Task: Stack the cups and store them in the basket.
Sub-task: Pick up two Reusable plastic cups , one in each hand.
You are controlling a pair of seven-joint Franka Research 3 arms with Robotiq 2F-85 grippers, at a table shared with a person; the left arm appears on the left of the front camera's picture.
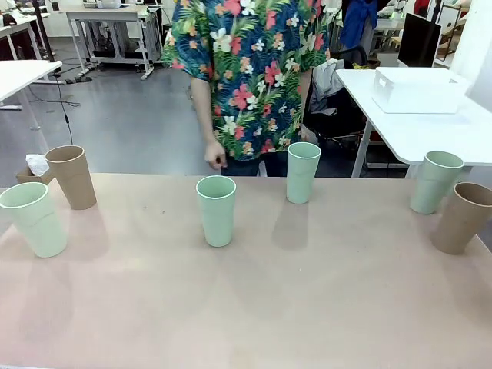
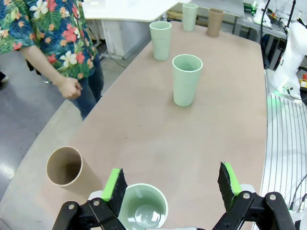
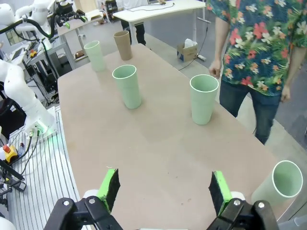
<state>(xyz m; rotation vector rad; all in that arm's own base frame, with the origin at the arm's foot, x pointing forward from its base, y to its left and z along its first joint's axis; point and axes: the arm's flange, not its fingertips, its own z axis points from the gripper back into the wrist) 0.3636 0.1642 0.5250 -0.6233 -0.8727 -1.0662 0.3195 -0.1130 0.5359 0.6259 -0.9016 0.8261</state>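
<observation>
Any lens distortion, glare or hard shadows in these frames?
Front view: soft shadows fall toward the camera; the far-left mint cup and far-right tan cup lean outward, wide-angle distortion. Left wrist view: the table edge bows; a glare spot sits in that mint cup's bottom. Right wrist view: same bowing.

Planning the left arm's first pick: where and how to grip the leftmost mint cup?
Probably the upper wall just below the rim, left gripper coming from above: the leftmost mint cup stands upright, mouth up, widening upward, so it shouldn't slip down. Tan cup stands close by.
</observation>
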